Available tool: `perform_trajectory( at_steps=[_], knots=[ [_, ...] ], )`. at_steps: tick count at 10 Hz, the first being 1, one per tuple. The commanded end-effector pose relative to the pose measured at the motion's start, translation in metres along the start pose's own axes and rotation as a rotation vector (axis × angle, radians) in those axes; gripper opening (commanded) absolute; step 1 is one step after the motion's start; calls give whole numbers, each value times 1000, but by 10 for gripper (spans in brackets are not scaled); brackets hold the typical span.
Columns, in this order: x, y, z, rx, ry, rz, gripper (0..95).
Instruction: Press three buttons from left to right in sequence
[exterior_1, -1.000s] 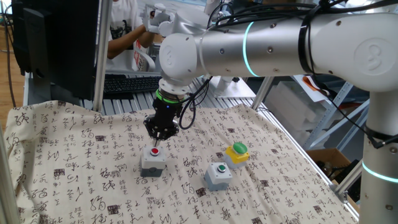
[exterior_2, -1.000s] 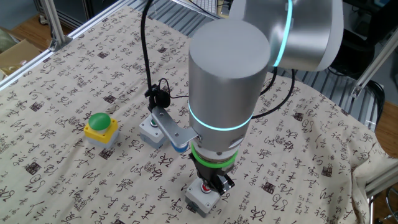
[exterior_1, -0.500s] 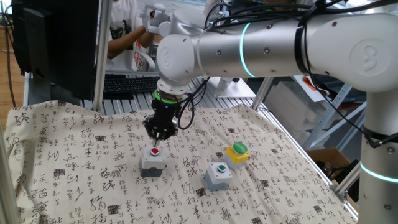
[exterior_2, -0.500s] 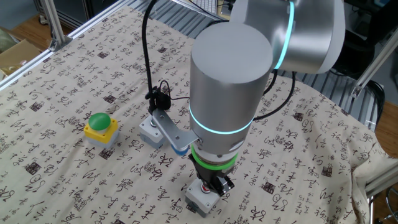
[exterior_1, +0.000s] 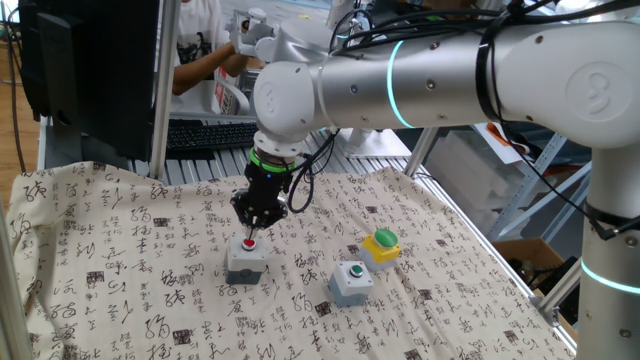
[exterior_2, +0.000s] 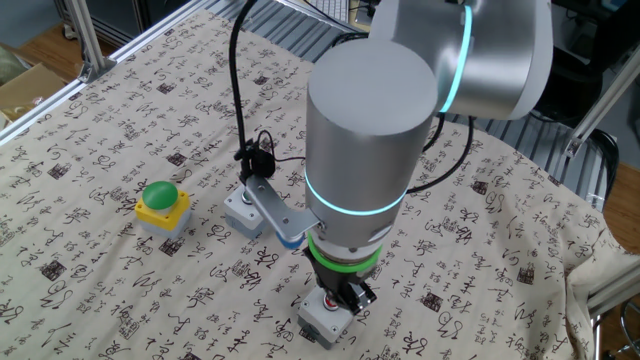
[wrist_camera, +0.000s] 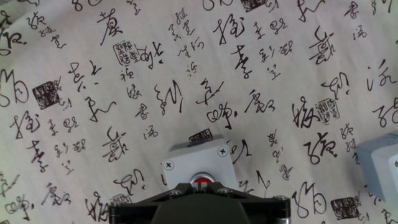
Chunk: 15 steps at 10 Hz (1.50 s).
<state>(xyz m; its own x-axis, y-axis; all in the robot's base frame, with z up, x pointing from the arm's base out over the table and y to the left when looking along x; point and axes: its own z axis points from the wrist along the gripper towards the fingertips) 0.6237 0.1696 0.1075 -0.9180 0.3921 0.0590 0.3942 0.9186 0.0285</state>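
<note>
The grey box with the red button (exterior_1: 247, 258) stands on the left of the patterned cloth. It also shows in the other fixed view (exterior_2: 318, 320) and in the hand view (wrist_camera: 198, 160). My gripper (exterior_1: 251, 229) points straight down right over the red button, with its fingertips together. I cannot tell whether they touch the button. In the hand view the gripper (wrist_camera: 200, 186) covers the lower half of the red cap. The grey box with the green button (exterior_1: 351, 281) and the yellow box with the domed cap (exterior_1: 381, 247) stand to the right.
A cloth printed with characters (exterior_1: 130, 270) covers the table. A cable and a bracket (exterior_2: 270, 200) hang beside the wrist near the green-button box (exterior_2: 243, 210). A keyboard (exterior_1: 205, 133) and a person are behind the table. Metal frame posts (exterior_1: 158, 90) stand at the back.
My gripper has sunk very slightly towards the red button and stays over it. The boxes have not moved.
</note>
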Motion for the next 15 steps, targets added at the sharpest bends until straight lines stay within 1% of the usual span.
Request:
perform_trajectory(
  at_steps=[1,9,11,12,13,14,15],
  knots=[
    [-1,0,2,-2,0,-3,0],
    [-2,0,10,-6,-3,0,0],
    [-2,0,14,-13,-10,-1,0],
    [-2,0,15,-16,-4,0,0],
    [-2,0,16,-22,-5,2,0],
    [-2,1,17,-19,-16,-2,0],
    [-3,1,19,-23,-14,-1,0]
  ],
)
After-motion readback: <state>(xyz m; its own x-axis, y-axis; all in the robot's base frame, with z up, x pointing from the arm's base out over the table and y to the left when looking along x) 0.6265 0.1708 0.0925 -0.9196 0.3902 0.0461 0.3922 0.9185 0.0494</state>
